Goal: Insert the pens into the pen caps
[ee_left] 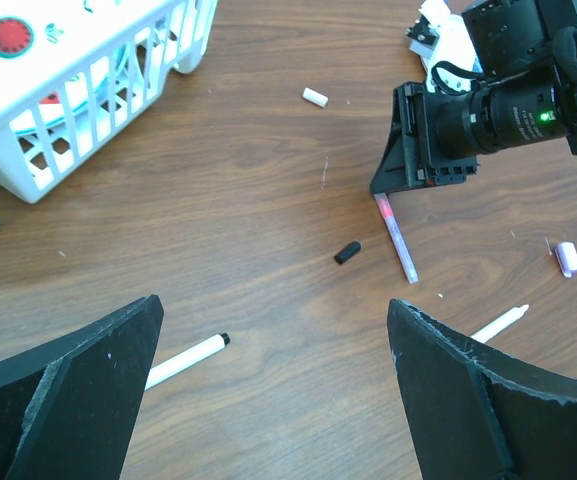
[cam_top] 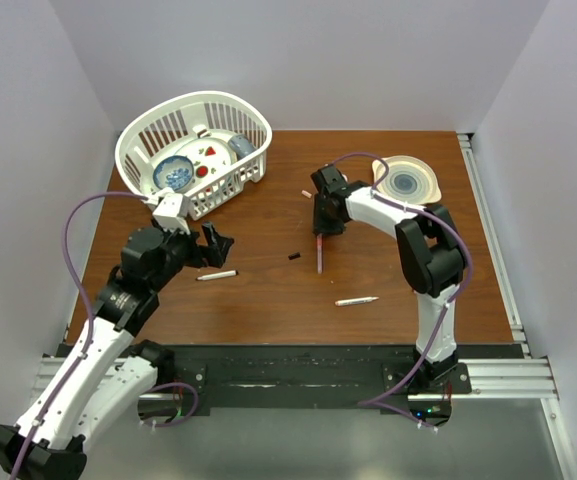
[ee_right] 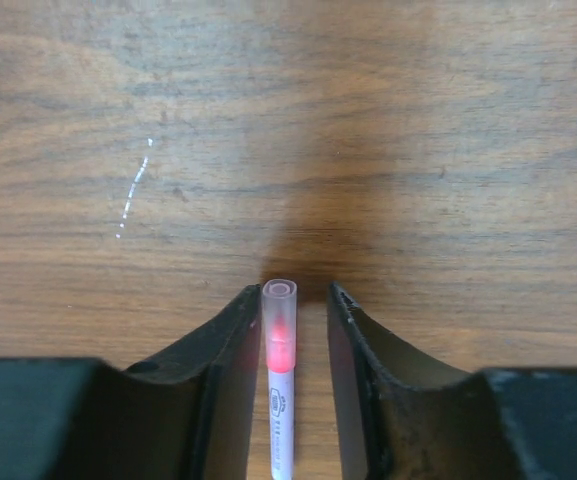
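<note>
Table (cam_top: pixel 268 300) carries everything. Basket (cam_top: pixel 233 110) of dishes sits far left and plate (cam_top: pixel 408 182) far right, both clear of the work zone.

Left gripper (ee_left: pixel 275 325) is spread fully wide and empty, hovering high. It looks staged for the white pen (ee_left: pixel 183 360) just beside it, nib bare.

Right gripper (ee_right: pixel 292 305) points down at centre, jaws parted a little, straddling the pink pen (ee_right: pixel 280 420) lying flat on the wood. A gap shows on one side, so it's not clamped. That pen wears a clear cap (ee_right: pixel 279 292); I'd call it done.

Second pen (cam_top: pixel 356 300) lies near right.

Loose caps:
- black cap (ee_left: pixel 346 253), just beside the pink pen
- pale cap (ee_left: pixel 315 97), farther back
- lilac cap (ee_left: pixel 567 258), well apart
</note>
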You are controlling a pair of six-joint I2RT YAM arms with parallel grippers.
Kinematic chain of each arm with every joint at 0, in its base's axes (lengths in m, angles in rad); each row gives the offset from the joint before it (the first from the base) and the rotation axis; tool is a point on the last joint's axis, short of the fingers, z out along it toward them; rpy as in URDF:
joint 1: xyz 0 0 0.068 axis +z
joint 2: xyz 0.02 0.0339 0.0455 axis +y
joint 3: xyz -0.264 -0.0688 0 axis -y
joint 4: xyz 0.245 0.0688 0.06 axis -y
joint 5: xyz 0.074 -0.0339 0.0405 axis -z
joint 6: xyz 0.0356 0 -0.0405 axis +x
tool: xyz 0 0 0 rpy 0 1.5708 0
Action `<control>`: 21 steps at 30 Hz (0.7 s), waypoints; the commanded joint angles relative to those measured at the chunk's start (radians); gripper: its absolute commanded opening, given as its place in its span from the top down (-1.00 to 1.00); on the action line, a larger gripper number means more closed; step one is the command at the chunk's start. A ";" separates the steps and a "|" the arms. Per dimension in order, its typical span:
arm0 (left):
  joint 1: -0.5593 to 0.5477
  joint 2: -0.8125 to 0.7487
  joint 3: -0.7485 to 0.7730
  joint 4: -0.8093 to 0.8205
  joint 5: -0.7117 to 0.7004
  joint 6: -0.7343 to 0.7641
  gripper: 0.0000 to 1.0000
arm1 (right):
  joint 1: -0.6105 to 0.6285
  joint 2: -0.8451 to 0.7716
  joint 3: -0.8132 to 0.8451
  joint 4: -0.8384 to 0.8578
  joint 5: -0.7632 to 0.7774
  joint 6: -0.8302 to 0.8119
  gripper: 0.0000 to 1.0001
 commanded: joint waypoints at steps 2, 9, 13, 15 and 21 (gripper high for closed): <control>0.005 -0.025 0.020 0.014 -0.076 -0.004 -1.00 | -0.015 -0.010 0.089 -0.042 -0.003 -0.001 0.17; 0.005 -0.042 0.023 -0.050 -0.282 -0.231 -0.98 | -0.020 -0.134 0.072 -0.060 -0.046 -0.032 0.07; 0.005 -0.022 0.093 -0.199 -0.393 -0.617 -0.82 | -0.019 -0.272 -0.024 -0.033 -0.088 -0.063 -0.17; 0.005 0.004 0.146 -0.286 -0.412 -0.720 -0.76 | -0.016 -0.370 -0.104 -0.007 -0.134 -0.067 -0.50; 0.005 0.124 0.224 -0.493 -0.418 -1.110 -0.74 | 0.011 -0.575 -0.284 0.067 -0.230 -0.074 -0.83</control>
